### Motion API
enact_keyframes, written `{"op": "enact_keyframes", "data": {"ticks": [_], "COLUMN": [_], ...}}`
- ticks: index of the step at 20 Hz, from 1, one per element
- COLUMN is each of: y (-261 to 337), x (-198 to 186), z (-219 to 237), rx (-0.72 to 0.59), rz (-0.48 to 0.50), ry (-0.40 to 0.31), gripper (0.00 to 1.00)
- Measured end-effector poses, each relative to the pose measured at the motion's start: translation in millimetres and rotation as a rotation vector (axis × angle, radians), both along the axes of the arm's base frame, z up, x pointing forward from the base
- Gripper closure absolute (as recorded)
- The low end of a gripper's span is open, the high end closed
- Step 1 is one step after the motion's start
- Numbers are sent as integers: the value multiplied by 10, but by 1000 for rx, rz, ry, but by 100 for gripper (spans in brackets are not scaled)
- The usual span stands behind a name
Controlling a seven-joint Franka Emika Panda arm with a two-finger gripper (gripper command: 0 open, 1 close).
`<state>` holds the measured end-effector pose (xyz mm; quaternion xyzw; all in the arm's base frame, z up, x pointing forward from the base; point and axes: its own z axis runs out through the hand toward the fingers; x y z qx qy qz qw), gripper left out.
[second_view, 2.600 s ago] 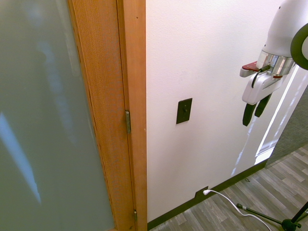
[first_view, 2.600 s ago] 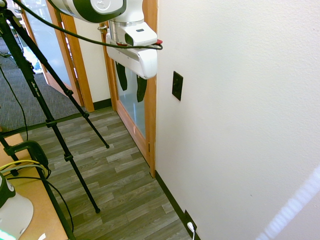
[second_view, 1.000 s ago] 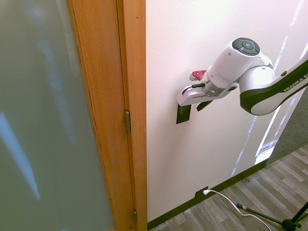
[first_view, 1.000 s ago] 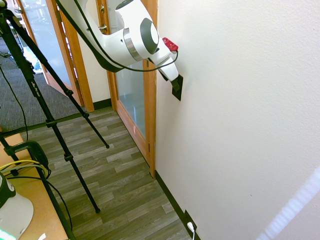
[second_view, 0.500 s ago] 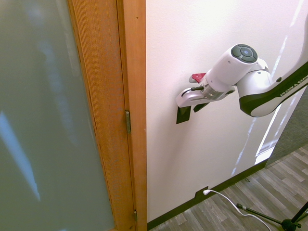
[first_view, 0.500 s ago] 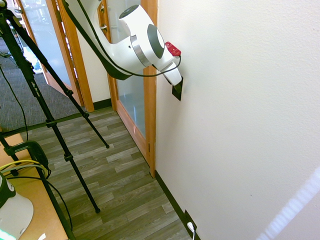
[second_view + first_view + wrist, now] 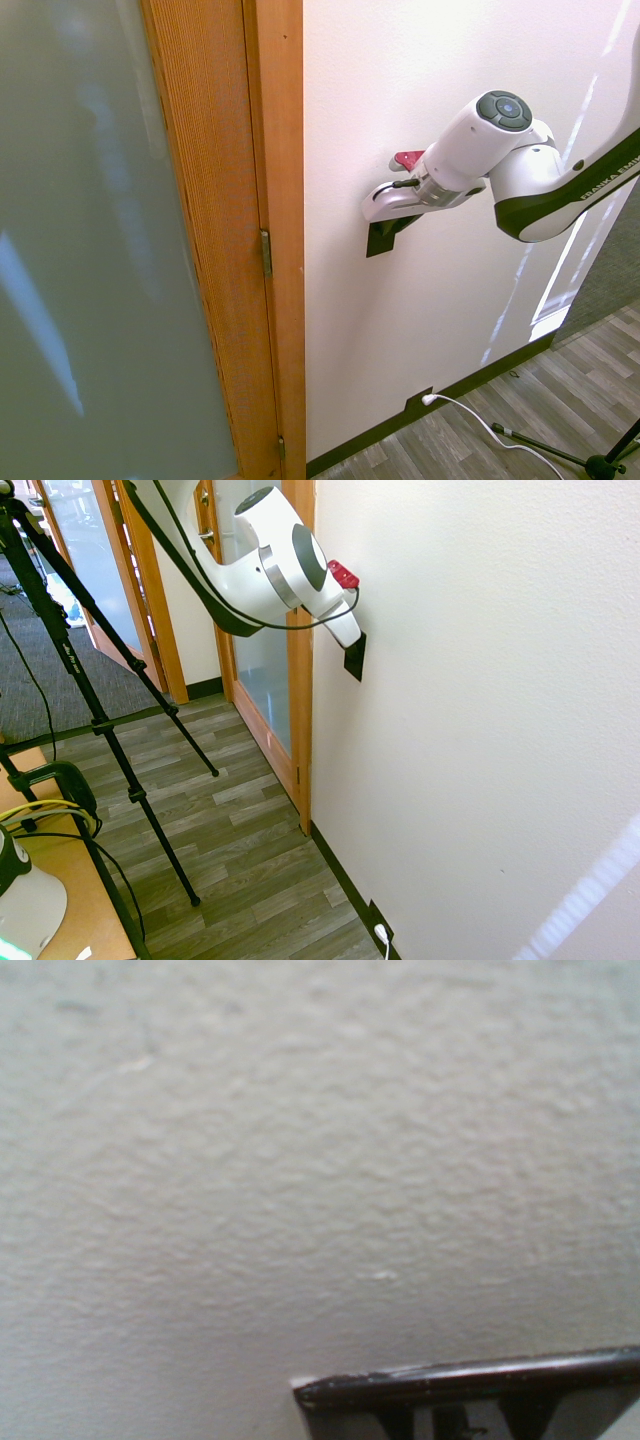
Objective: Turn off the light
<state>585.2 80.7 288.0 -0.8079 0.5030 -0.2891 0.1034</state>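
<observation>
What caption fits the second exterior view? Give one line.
Franka gripper pressed against the black wall switch beside a wooden door frame.

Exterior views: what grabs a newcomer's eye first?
The white arm's end effector, pressed nose-down against the black switch plate on the white wall, covering its upper part. Next, the orange wooden door frame with frosted glass beside that plate. Low on the wall, a white plug sits in a second black plate at the baseboard.
</observation>
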Motion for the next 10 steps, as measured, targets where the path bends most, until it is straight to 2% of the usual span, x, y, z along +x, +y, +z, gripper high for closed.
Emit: {"op": "enact_keyframes", "data": {"ticks": [10], "y": [48], "x": [12], "z": [-30], "rx": [2], "rz": [-5], "ry": [1], "gripper": [100]}}
